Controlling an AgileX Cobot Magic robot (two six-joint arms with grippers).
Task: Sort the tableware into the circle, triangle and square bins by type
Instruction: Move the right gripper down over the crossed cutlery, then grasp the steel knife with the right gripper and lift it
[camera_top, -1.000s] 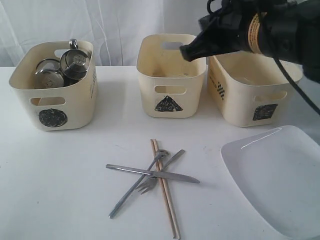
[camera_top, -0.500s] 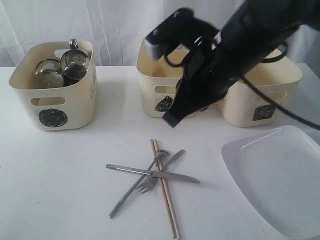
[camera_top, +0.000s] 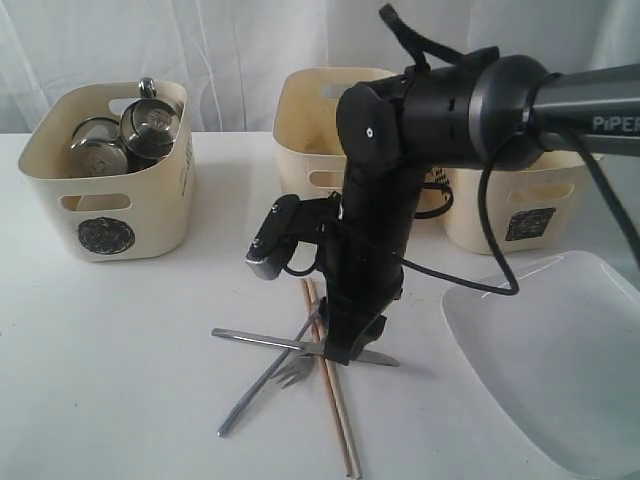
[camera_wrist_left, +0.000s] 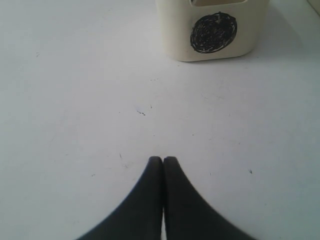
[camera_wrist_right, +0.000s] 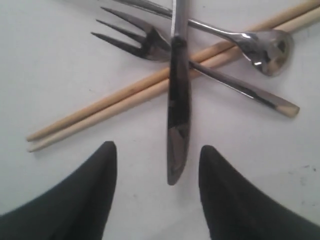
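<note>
Broadly, works over a white bench with three cream bins along the back: circle bin on the left holding steel mugs, triangle bin in the middle, square bin on the right. Shows a big white plate lying at the front right, apart from the bins. Reaches the right arm down onto the cutlery heap at front centre. Sets the right claw wide and empty, one finger on each side of the knife at its broad end. Finds the knife topmost, crossing the two chopsticks and the fork, with the spoon beyond. Lines the knife's long axis straight away from the claw, square to the gap between the fingers; probably calls for only a short drop and a squeeze. Risks dragging a chopstick along. Shows the left claw pressed shut on nothing, over bare bench near the circle bin, well apart from the cutlery; right arm plainly nearer.
</note>
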